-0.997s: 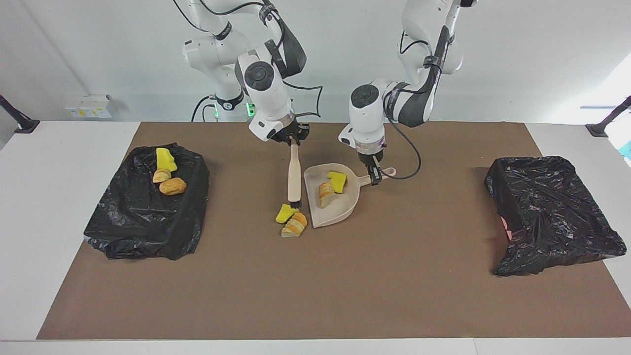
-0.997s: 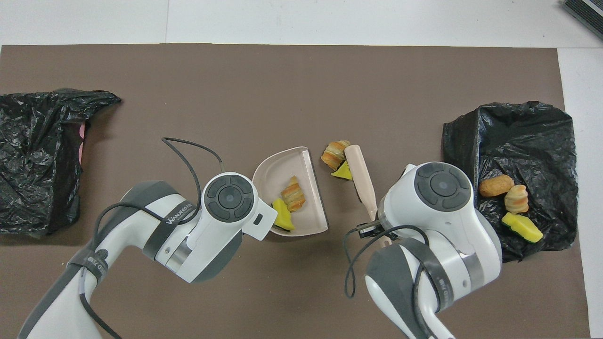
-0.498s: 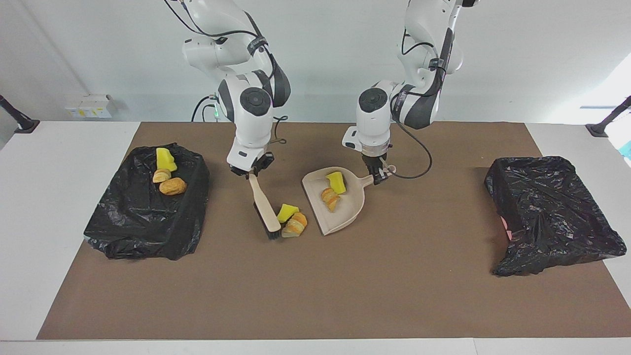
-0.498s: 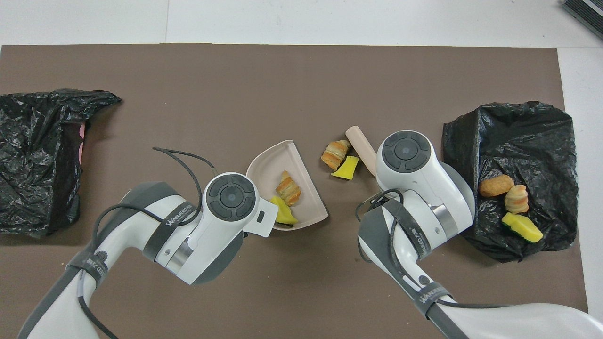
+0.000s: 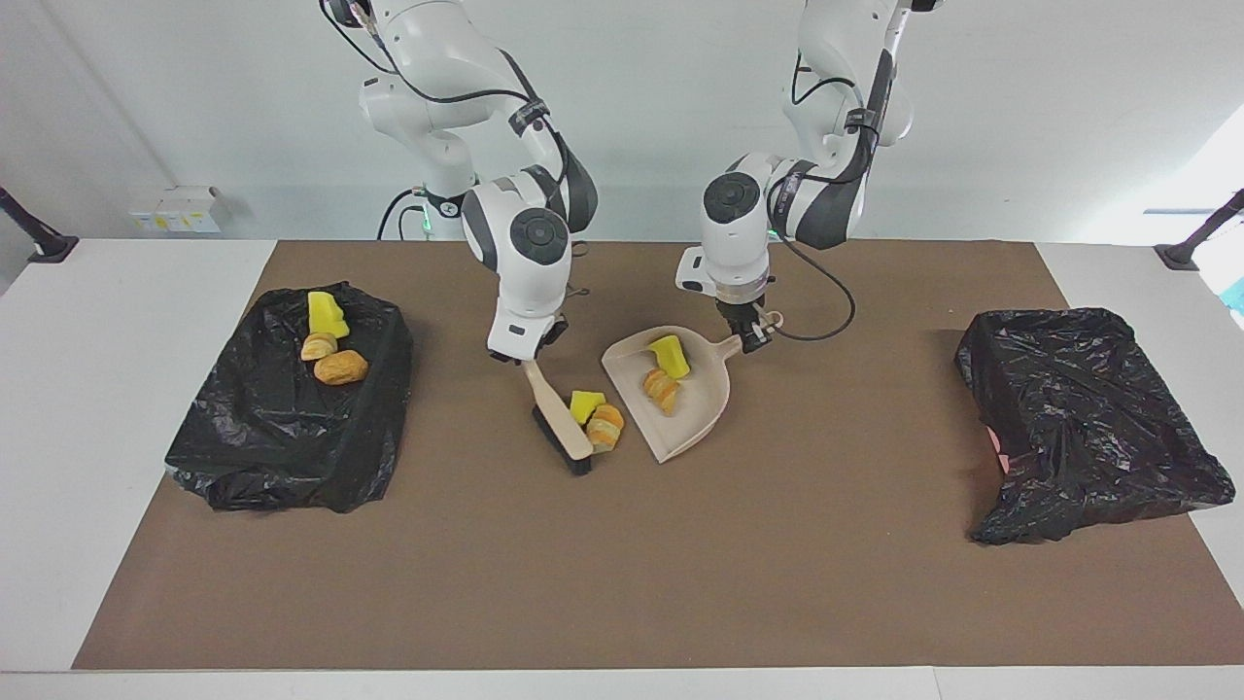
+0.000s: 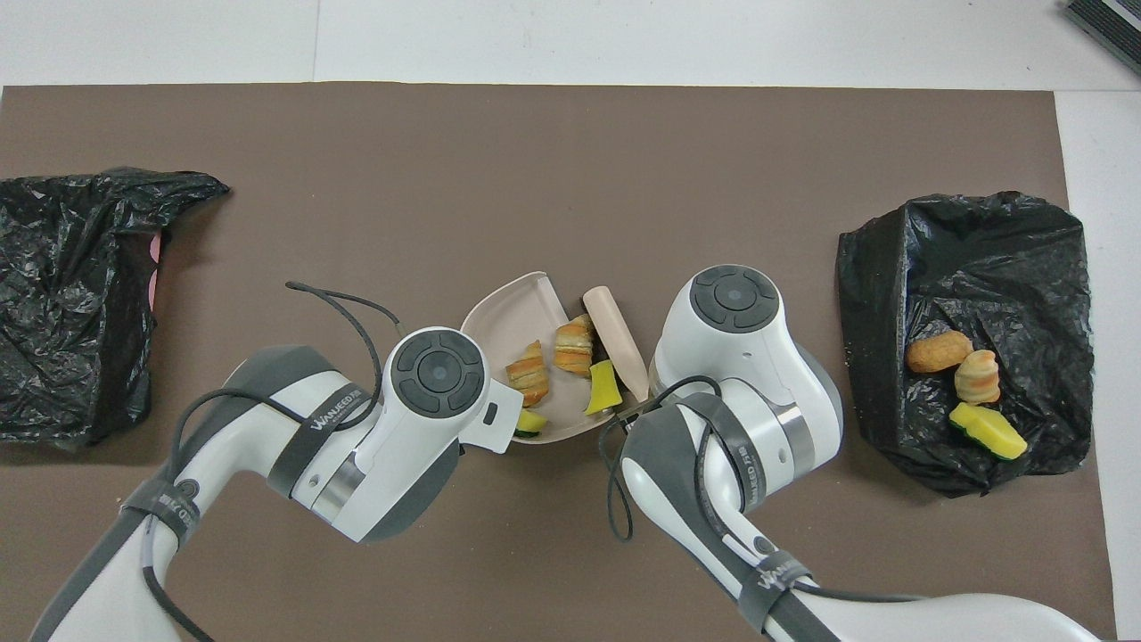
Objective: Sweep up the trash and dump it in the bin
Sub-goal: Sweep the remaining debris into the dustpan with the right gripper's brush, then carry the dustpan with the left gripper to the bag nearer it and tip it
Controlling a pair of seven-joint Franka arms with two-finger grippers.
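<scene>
My right gripper (image 5: 530, 356) is shut on the handle of a beige brush (image 5: 558, 416), whose dark bristles rest on the mat. The brush (image 6: 615, 343) presses against loose trash: a yellow sponge piece (image 5: 586, 403) and a bread chunk (image 5: 605, 426), both at the open lip of the beige dustpan (image 5: 695, 413). My left gripper (image 5: 753, 335) is shut on the dustpan's handle. Inside the pan lie another yellow sponge piece (image 5: 669, 355) and a bread chunk (image 5: 661, 389). In the overhead view both grippers are hidden under their wrists.
A black-bag-lined bin (image 5: 292, 428) toward the right arm's end holds a yellow sponge piece (image 5: 326, 313) and two bread chunks (image 5: 340, 367). A second black-bag-lined bin (image 5: 1088, 418) stands toward the left arm's end. A brown mat (image 5: 622, 564) covers the table.
My right gripper swung the brush around the loose sponge and bread and pushed them toward the dustpan's lip. My left gripper turned the dustpan a little toward them.
</scene>
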